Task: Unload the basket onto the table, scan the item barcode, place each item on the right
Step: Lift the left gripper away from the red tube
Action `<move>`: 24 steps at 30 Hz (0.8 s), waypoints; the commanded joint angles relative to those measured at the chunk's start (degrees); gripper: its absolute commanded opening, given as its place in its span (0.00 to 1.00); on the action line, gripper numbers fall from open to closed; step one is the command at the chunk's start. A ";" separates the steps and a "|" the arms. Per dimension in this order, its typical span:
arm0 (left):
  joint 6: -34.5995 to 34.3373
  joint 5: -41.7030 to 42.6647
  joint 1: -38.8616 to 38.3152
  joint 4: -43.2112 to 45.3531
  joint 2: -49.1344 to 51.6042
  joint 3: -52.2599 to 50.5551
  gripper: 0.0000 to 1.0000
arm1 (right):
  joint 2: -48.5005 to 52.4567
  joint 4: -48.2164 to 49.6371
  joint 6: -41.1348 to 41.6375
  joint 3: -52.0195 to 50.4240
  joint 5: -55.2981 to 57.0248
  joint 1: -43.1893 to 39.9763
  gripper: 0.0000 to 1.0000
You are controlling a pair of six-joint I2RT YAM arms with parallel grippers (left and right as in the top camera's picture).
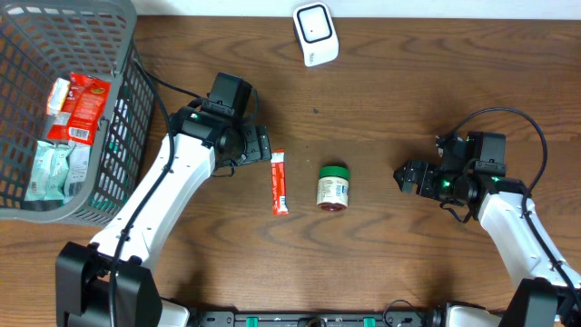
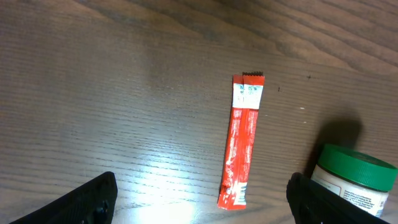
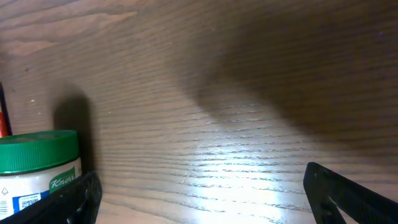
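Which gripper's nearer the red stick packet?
Left. The left gripper is right beside the red stick packet; the right gripper sits beyond the green-lidded jar, farther off.

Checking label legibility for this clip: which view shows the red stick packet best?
Left wrist: the red stick packet lies whole and large in frame, its white end clear. Overhead shows it whole but small, beside the jar. Right wrist catches only a red sliver at the frame's left edge.

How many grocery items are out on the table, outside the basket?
2: the red stick packet left of centre, and the green-lidded jar just right of it, not touching. None seems hidden.
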 commanded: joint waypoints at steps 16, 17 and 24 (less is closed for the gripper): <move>0.50 -1.46 0.24 0.48 -0.59 1.03 0.88 | -0.74 0.07 0.70 0.72 1.01 -0.57 0.99; 0.50 -3.06 0.24 1.62 -0.59 1.03 0.88 | -0.74 0.07 0.70 0.72 1.01 -0.57 0.99; -1.33 -4.72 0.24 4.52 -0.61 1.03 0.88 | -0.74 0.07 0.68 0.72 1.03 -0.57 0.99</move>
